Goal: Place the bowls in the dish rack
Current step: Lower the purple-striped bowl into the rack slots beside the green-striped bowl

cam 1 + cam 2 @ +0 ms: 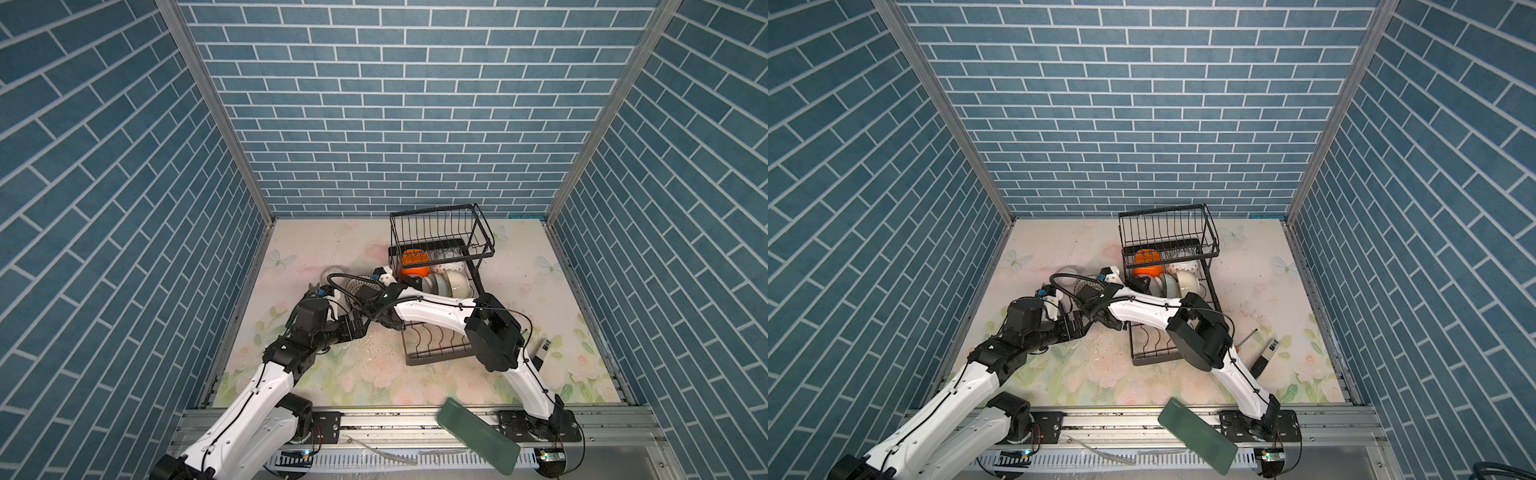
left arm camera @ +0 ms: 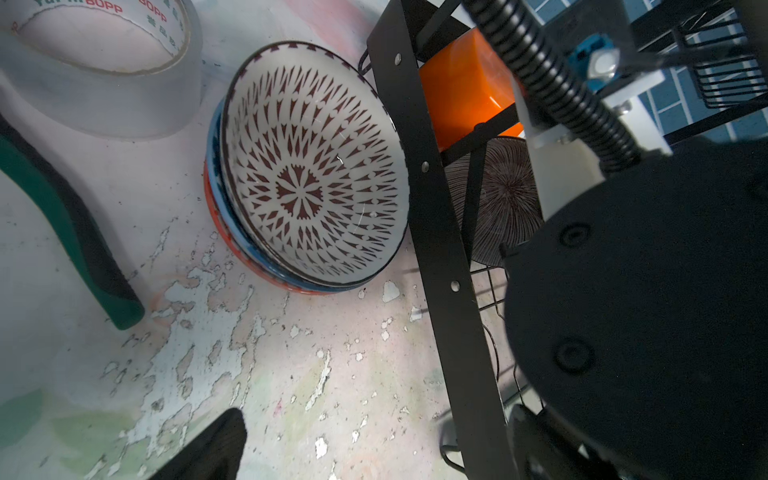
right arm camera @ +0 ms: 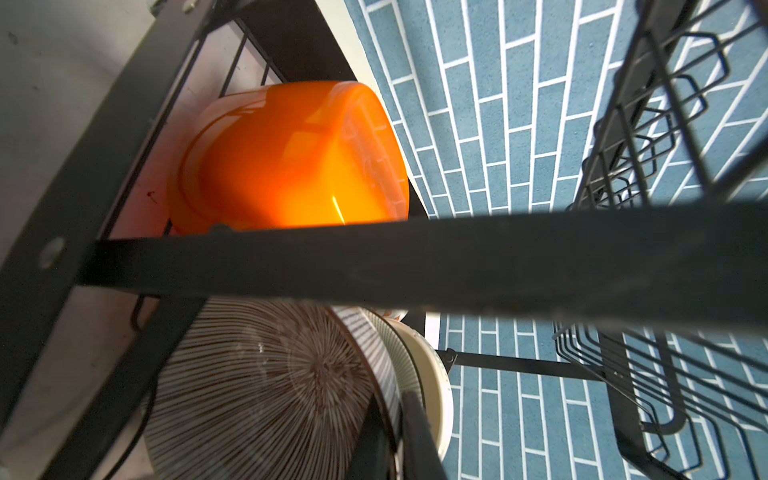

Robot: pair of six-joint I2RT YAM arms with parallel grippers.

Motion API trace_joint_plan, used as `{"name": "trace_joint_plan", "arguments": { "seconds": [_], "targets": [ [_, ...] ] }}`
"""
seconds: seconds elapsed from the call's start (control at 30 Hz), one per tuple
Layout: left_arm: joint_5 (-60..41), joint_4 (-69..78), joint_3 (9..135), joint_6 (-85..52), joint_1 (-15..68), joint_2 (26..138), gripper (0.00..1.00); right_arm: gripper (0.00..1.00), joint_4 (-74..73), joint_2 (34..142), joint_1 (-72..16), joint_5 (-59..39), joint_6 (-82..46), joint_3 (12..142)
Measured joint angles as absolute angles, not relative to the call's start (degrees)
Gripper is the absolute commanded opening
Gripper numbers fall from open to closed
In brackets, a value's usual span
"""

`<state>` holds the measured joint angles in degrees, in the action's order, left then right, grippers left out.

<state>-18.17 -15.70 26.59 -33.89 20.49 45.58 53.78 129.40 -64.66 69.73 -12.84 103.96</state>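
The black wire dish rack [image 1: 440, 224] stands at the back right. Its lower tier holds an orange bowl [image 1: 413, 264], a pale green one [image 1: 439, 286] and a cream one [image 1: 457, 282]. My right gripper [image 3: 395, 436] reaches into that tier and is shut on the rim of a brown-striped bowl [image 3: 257, 395] standing on edge beside the orange bowl [image 3: 291, 158]. A stack of three patterned bowls [image 2: 311, 166] stands on the table beside the rack. My left gripper [image 2: 374, 436] hovers open over the mat near the stack, holding nothing.
A clear tape roll [image 2: 104, 75] lies beside the bowl stack, with a green-and-black curved strip [image 2: 75, 224] next to it. The right arm's black wrist [image 2: 623, 311] crosses close over the left gripper. A dark green flat board [image 1: 478, 436] rests on the front rail.
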Motion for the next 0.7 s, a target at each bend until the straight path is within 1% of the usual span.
{"name": "trace_joint_plan", "arguments": {
  "seconds": [0.17, 0.4, 0.5, 0.7],
  "targets": [
    [-18.04, -15.97, 26.59, -33.87, 20.49, 45.25, 1.00, 0.15, 55.35, 129.86, -64.77, 68.62, -13.45, 105.19],
    [-18.02, -16.10, 26.44, -33.85, 20.47, 44.99, 1.00, 0.17, 55.81, 129.97, -65.14, 66.57, -13.82, 105.60],
    [-18.02, -16.14, 26.41, -33.85, 20.47, 44.97, 1.00, 0.22, 56.16, 129.97, -65.17, 65.98, -14.17, 105.60],
    [-17.85, -16.49, 26.30, -33.82, 20.47, 44.95, 1.00, 0.37, 56.66, 130.30, -65.25, 63.33, -15.14, 105.60]
  ]
}}
